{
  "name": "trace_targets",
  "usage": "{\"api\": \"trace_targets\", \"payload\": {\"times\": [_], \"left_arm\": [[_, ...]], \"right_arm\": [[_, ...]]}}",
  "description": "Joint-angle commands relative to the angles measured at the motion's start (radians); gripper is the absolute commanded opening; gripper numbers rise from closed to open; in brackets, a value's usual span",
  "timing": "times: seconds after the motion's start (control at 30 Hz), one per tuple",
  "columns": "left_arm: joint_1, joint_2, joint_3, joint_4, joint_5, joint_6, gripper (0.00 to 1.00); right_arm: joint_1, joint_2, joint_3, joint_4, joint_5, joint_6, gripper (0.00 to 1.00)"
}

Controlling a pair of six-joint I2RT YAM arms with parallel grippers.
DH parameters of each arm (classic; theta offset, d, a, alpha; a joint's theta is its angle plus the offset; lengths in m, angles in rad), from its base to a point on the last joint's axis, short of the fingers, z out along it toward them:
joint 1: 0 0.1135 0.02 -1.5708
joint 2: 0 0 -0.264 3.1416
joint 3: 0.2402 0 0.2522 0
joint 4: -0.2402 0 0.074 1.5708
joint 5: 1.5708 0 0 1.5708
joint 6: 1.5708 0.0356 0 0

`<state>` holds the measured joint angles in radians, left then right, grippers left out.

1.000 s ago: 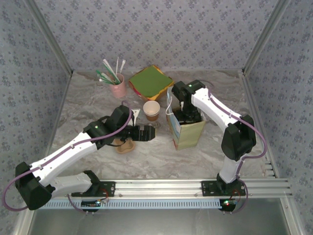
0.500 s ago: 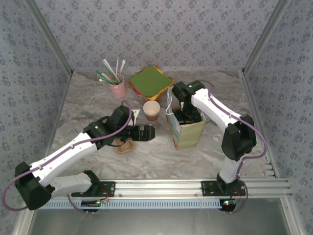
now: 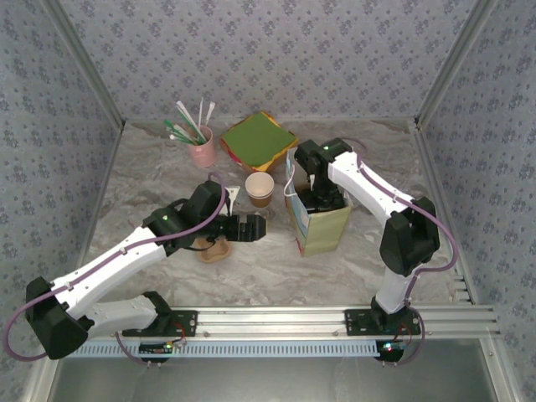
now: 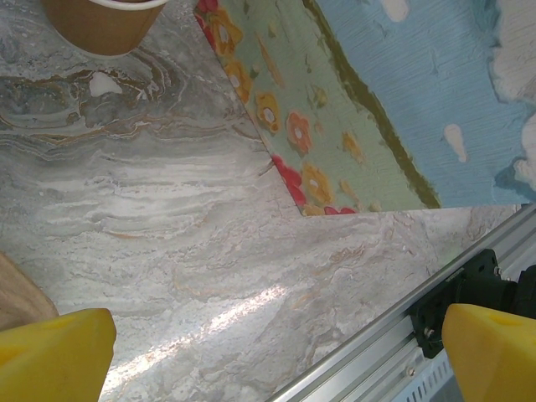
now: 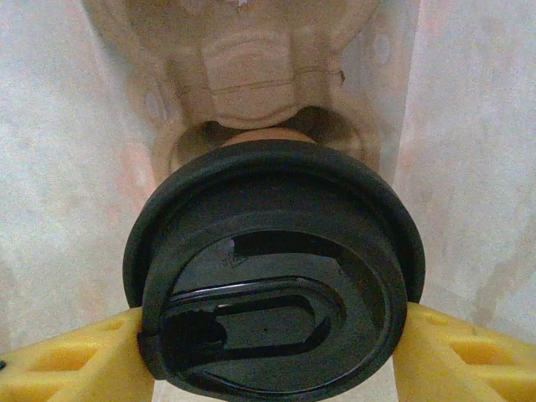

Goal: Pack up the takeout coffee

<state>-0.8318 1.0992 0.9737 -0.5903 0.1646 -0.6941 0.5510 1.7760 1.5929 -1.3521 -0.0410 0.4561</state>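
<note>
Right gripper (image 5: 268, 356) gripped the takeout coffee (image 5: 272, 251) inside the paper bag (image 3: 325, 233), four o'clock of the lidless cup (image 3: 260, 189) — lowering and release likely next; left gripper (image 4: 276, 352) gaped empty.

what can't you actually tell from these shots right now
- Right wrist: the black lid of the takeout coffee, in the right tool, hides the cup body and whether it is seated in the cup carrier.
- Top external: the paper bag walls and right arm hide the bag's inside.
- Top external: the left arm half covers a brown thing; unidentifiable.
- Left wrist: the lidless cup is cut off by the top edge.
</note>
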Motion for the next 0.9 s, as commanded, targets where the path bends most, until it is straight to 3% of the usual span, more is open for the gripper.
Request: {"api": "trace_targets", "payload": {"times": [0.0, 0.87], "left_arm": [[-0.008, -0.022, 0.038, -0.004, -0.009, -0.010, 1.00], [-0.016, -0.025, 0.043, -0.017, -0.020, -0.010, 1.00]], "right_arm": [[-0.003, -0.007, -0.019, -0.008, 0.005, 0.000, 0.67], [-0.006, 0.011, -0.056, 0.036, 0.001, -0.002, 0.67]]}}
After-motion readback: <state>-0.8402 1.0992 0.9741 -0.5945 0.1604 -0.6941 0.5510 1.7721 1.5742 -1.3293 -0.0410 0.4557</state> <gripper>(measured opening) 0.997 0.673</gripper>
